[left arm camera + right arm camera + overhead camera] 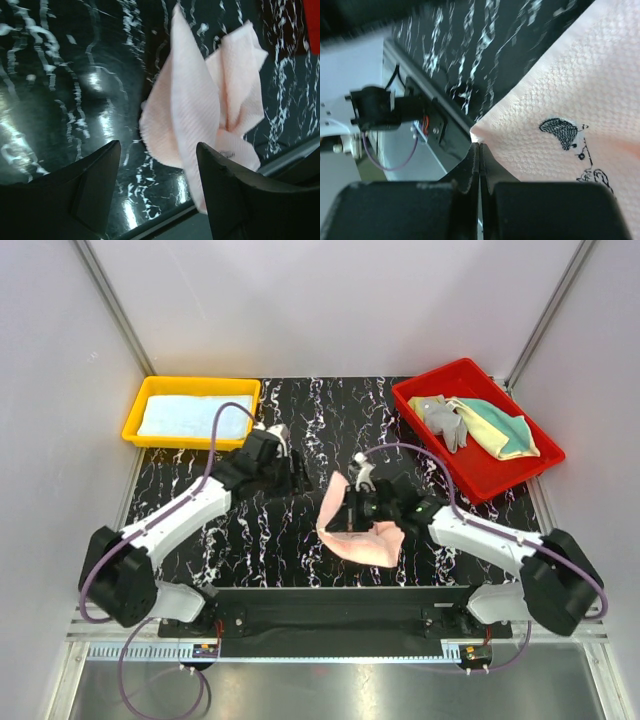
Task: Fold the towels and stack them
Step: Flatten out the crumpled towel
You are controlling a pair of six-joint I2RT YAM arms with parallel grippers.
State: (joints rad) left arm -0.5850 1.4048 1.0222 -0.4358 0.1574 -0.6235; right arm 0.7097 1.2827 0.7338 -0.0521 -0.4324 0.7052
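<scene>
The black marbled table (250, 540) is bearing a red tray (500, 475) of grey, yellow and teal towels (490, 430) and a yellow tray (140, 425) with a light blue towel (195, 415). Mid-table, the right gripper (480, 150) is pinching the pink towel (365, 540) by its corner; the left gripper (159, 145) is gaping beside it.
</scene>
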